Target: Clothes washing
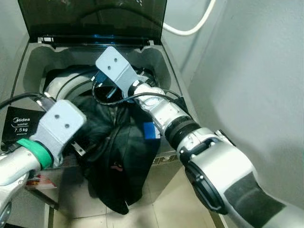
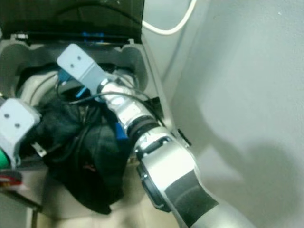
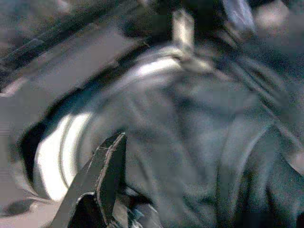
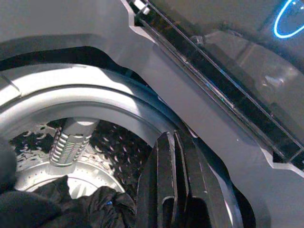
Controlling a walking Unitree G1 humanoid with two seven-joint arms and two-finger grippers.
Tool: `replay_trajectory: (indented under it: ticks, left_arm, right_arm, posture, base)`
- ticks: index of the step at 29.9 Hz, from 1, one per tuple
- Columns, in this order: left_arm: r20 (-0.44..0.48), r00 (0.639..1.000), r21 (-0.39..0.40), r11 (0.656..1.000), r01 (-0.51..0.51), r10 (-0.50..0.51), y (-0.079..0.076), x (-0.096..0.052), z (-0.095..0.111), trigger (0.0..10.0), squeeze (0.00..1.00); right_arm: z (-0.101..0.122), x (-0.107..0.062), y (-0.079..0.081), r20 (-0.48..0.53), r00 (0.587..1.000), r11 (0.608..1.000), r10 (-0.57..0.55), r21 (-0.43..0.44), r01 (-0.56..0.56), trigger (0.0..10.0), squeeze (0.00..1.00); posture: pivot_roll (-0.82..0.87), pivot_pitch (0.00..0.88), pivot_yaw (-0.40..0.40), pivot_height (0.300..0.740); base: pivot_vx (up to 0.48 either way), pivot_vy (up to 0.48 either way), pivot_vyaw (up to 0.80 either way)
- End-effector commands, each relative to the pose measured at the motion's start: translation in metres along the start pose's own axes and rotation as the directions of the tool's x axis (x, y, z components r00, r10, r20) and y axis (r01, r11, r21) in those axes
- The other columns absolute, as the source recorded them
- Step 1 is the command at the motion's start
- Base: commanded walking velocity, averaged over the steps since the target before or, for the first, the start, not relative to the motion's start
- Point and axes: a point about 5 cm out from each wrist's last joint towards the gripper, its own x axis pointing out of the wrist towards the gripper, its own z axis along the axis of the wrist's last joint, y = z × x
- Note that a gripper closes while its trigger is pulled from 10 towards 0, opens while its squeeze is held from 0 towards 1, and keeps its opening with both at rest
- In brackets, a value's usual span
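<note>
1. Top-load washing machine (image 1: 28, 61) is in front of me, lid (image 1: 95, 19) up and leaning back, so the opening is free from above
2. Dark clothes (image 1: 121, 152) are half in, half out: a bundle sits in the mouth of the drum and a long part hangs over the front rim down toward the tiled floor (image 1: 166, 204)
3. My right gripper (image 4: 173, 185) is reaching into the tub at the back, close under the lid hinge; in the right wrist view its two black fingers lie tight against each other with nothing between them
4. That same view shows the steel drum (image 4: 109, 152) with a ribbed piece on its side wall and some dark cloth already at the bottom; the grey tub ring curves just beside my fingers, little room there
5. My left gripper (image 3: 102, 183) is at the front left of the opening, right against the clothes; left wrist view is blurred (one black finger visible), so I cannot tell if it is open or gripping
6. Wall (image 1: 256, 71) stands close on my right, white hose (image 1: 190, 28) behind the machine; Midea label (image 1: 21, 124) sits on the left front corner
</note>
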Motion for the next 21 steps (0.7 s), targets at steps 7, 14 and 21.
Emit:
replay_trajectory:
  ticks: [7, 14, 21]
  left_arm:
    - [0.098, 0.994, -0.03, 0.999, -0.04, 0.043, 0.007, -0.002, 0.015, 10.0, 1.0]
    - [0.166, 0.984, -0.038, 0.997, -0.06, 0.065, 0.009, 0.0, 0.028, 6.7, 0.0]
    - [0.182, 0.98, -0.05, 0.996, -0.069, 0.077, 0.011, 0.002, 0.031, 0.0, 0.0]
  right_arm:
    - [0.0, 0.0, 0.004, 0.004, 1.0, 1.0, 0.014, 0.0, -0.014, 10.0, 0.0]
    - [0.0, 0.0, 0.003, 0.003, 1.0, 1.0, 0.012, -0.002, -0.012, 10.0, 0.0]
    - [0.0, 0.0, 0.003, 0.003, 1.0, 1.0, 0.01, -0.002, -0.01, 10.0, 0.0]
  posture:
    - [0.19, 0.147, -0.079, 0.74]
    - [0.19, 0.144, -0.077, 0.74]
    - [0.19, 0.143, -0.076, 0.74]
  base:
    - [0.0, 0.0, 0.0]
    - [0.0, 0.0, 0.0]
    - [0.0, 0.0, 0.0]
